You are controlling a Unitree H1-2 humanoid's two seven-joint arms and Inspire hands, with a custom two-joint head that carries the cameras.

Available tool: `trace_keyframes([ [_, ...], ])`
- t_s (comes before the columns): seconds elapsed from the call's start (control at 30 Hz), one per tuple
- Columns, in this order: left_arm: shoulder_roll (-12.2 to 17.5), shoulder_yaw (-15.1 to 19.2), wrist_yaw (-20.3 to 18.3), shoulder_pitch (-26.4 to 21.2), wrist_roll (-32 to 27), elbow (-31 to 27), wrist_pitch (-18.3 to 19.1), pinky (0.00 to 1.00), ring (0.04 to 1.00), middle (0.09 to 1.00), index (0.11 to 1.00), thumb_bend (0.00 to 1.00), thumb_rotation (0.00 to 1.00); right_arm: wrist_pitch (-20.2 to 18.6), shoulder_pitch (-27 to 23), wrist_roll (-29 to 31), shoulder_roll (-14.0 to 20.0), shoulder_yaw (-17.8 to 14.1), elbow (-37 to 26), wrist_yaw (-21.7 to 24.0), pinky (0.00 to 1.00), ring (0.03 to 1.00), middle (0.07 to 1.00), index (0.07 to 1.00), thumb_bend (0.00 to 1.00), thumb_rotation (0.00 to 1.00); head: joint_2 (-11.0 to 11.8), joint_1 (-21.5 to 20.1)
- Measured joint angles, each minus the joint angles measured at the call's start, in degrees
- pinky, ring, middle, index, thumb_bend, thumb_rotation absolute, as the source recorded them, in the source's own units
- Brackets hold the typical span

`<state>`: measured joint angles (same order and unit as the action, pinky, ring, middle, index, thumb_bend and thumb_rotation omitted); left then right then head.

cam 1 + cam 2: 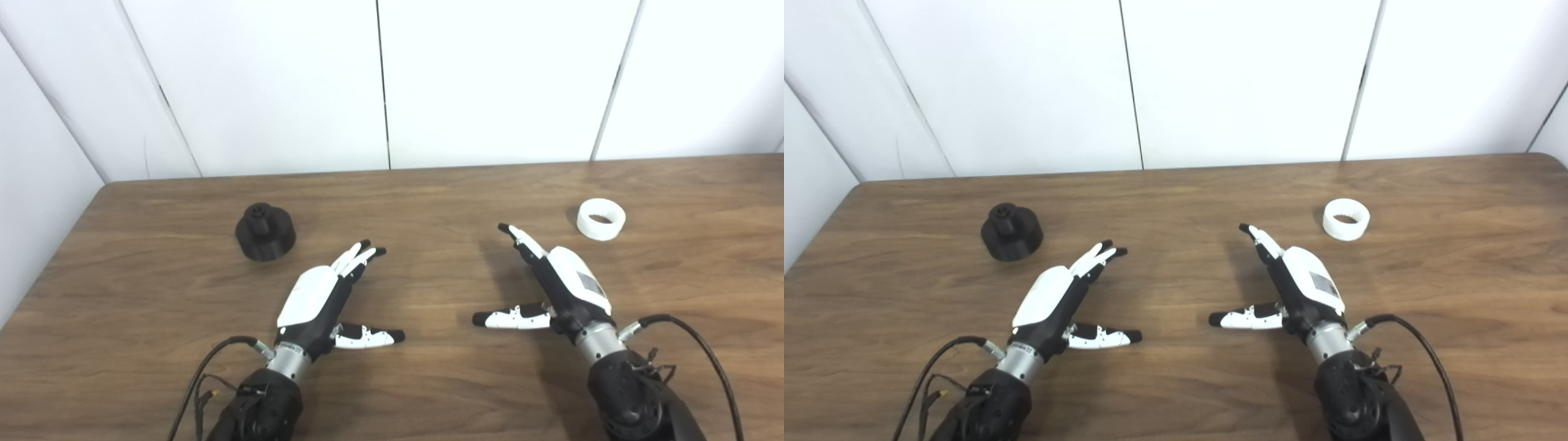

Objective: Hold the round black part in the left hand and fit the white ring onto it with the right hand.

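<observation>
The round black part [265, 232] stands on the wooden table [429, 202] at the left, its narrow hub pointing up. My left hand [324, 300] lies open just to its lower right, fingers stretched out and thumb spread, touching nothing. Over at the right the white ring [601, 219] rests flat on the table with its hole upward. Below and left of the ring, my right hand [551, 282] is open too, fingers straight and thumb pointing left, apart from the ring.
White wall panels [380, 86] rise behind the table's far edge. The table's left edge [55, 245] runs well to the left of the black part. Black cables [704, 349] trail from both wrists near the front.
</observation>
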<state>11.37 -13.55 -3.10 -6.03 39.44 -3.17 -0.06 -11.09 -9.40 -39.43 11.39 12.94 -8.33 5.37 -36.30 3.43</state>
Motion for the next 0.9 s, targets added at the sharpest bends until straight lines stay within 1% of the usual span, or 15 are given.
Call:
trace_keyframes([
  [0.07,0.0,0.0,0.0,0.0,0.0,0.0,0.0,0.84,0.967,0.997,0.904,0.89,0.33,0.0,0.0,0.0,0.0,0.0,0.0,0.0,0.9,0.909,0.953,0.95,0.91,0.4,0.2,0.7],
  [0.13,0.0,0.0,0.0,0.0,0.0,0.0,0.0,0.84,0.967,0.998,0.904,0.89,0.32,0.0,0.0,0.0,0.0,0.0,0.0,0.0,0.9,0.909,0.953,0.951,0.91,0.41,0.3,3.0],
  [0.17,-0.1,-0.1,0.0,0.0,0.0,0.0,0.0,0.84,0.965,0.997,0.903,0.9,0.33,0.0,0.0,0.2,0.1,-0.1,0.0,0.0,0.89,0.904,0.952,0.949,0.91,0.4,0.7,6.4],
  [0.2,-0.3,-0.2,0.0,0.0,0.1,0.0,0.1,0.83,0.963,0.997,0.902,0.9,0.33,0.1,0.0,0.3,0.2,-0.1,0.0,0.0,0.88,0.902,0.95,0.947,0.91,0.4,1.2,8.7],
  [0.23,-0.4,-0.3,0.0,0.0,0.2,0.0,0.2,0.83,0.962,0.997,0.902,0.9,0.33,0.1,0.0,0.4,0.4,-0.2,0.0,0.0,0.88,0.901,0.95,0.946,0.91,0.4,1.2,8.7],
  [0.27,-0.8,-0.5,0.1,0.0,0.4,0.0,0.3,0.83,0.961,0.999,0.905,0.9,0.35,0.2,0.0,0.7,0.7,-0.4,0.0,0.0,0.87,0.899,0.948,0.944,0.91,0.39,1.7,11.3],
  [0.3,-1.0,-0.7,0.2,-0.1,0.6,0.1,0.3,0.84,0.962,1.0,0.908,0.89,0.36,0.4,0.0,1.0,1.1,-0.5,0.0,0.0,0.86,0.898,0.947,0.944,0.91,0.39,1.9,12.7],
  [0.33,-1.5,-1.1,0.3,-0.1,0.9,0.3,0.3,0.84,0.963,1.0,0.909,0.89,0.36,0.8,0.0,1.4,1.7,-0.7,0.1,0.0,0.86,0.898,0.946,0.944,0.91,0.39,1.9,12.7],
  [0.37,-1.9,-1.5,0.5,-0.2,1.1,0.7,0.3,0.84,0.962,0.999,0.908,0.9,0.36,1.0,0.0,1.9,2.1,-0.9,0.1,0.0,0.85,0.899,0.946,0.941,0.91,0.37,2.4,14.1],
  [0.5,-3.0,-2.4,1.1,-1.1,2.5,1.9,0.3,0.84,0.958,0.996,0.906,0.91,0.38,1.6,0.1,3.2,3.3,-1.8,1.0,0.0,0.82,0.898,0.946,0.94,0.93,0.36,2.7,14.9],
  [0.6,-3.2,-2.6,1.3,-1.2,2.7,2.0,0.3,0.84,0.959,0.997,0.907,0.91,0.38,1.8,0.1,3.4,3.3,-1.9,1.0,0.0,0.79,0.893,0.942,0.934,0.94,0.36,2.6,14.8],
  [0.73,-3.2,-2.6,1.4,-1.2,2.9,2.0,0.3,0.84,0.957,0.996,0.908,0.91,0.38,2.1,0.1,4.0,3.3,-2.2,1.0,-0.1,0.81,0.909,0.953,0.943,0.93,0.34,2.6,14.5],
  [0.9,-3.2,-2.5,2.2,-1.2,3.0,2.0,0.4,0.84,0.959,0.997,0.906,0.91,0.37,2.1,0.1,4.2,3.3,-2.2,0.9,-0.1,0.81,0.901,0.952,0.942,0.92,0.34,2.5,14.6],
])
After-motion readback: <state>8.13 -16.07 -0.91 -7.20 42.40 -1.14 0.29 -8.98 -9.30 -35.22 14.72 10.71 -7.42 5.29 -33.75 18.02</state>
